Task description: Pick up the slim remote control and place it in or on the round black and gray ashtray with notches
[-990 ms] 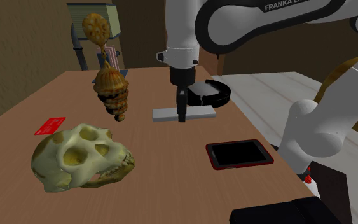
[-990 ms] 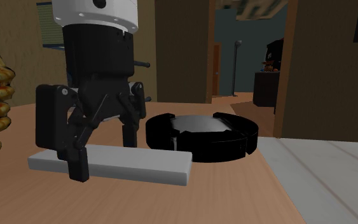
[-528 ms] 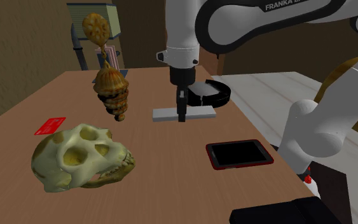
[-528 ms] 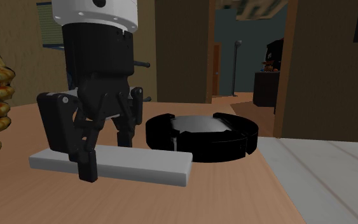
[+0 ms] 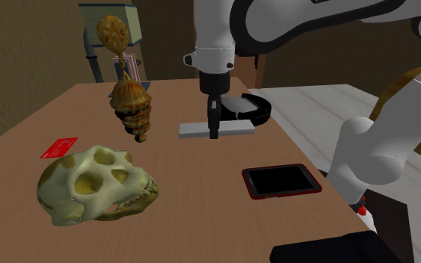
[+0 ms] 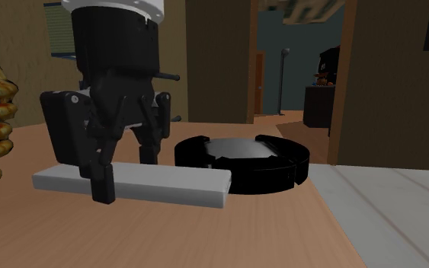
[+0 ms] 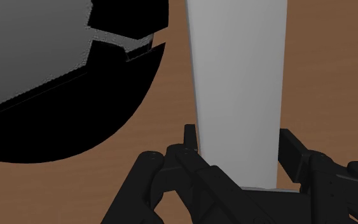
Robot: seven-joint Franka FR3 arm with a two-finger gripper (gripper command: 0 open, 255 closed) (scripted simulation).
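Observation:
The slim remote is a plain grey slab, and my black gripper is shut on it near its middle. It hangs level, a little above the brown table. In the second exterior view the gripper clasps the remote across its width, one finger in front and one behind. The round black ashtray with a grey middle and notched rim stands just behind the remote's end. In the wrist view the remote runs away from the gripper, with the ashtray beside it.
A pale green skull lies near the table's front, with a red card beside it. A brown ridged shell-like ornament stands left of the remote. A black tablet with a red rim lies near the table's right edge.
The fingers closed onto the remote, from wide apart to clasping it. The gripper has since risen a little, lifting the remote off the table.

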